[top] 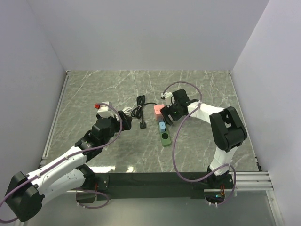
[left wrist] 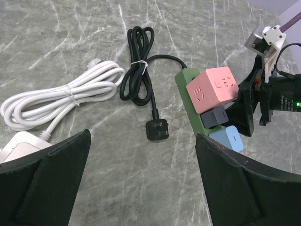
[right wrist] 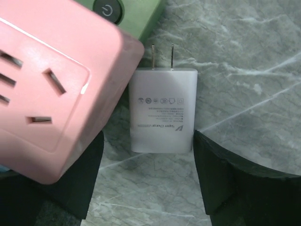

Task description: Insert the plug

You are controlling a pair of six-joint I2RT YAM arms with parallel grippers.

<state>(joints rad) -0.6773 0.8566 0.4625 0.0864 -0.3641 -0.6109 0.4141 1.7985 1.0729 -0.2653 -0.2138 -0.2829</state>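
My right gripper (right wrist: 146,141) is the nearer one. Its jaws stand apart, straddling the white plug adapter (right wrist: 162,108), which lies flat on the table between my fingers (right wrist: 214,183). The right finger sits at the adapter's edge, with some gap left on the other side, so I judge nothing is clamped yet. The adapter's long axis runs straight away from me, with the two prongs (right wrist: 162,56) at the far end. My jaws would therefore close across its short width. Small grey print runs along its body. I think it reads "Super Charge"; the rest, and a row of marks, is too small to read.

Just left of the adapter is the pink socket cube (right wrist: 51,89), its slots facing up. Beyond it is the green power strip (right wrist: 141,19), whose button (right wrist: 107,9) bears a power symbol.

My left gripper (left wrist: 142,141) is well apart across the strip, its jaws spread wide and holding nothing. A black plug (left wrist: 157,129) lies on the table just ahead of it.
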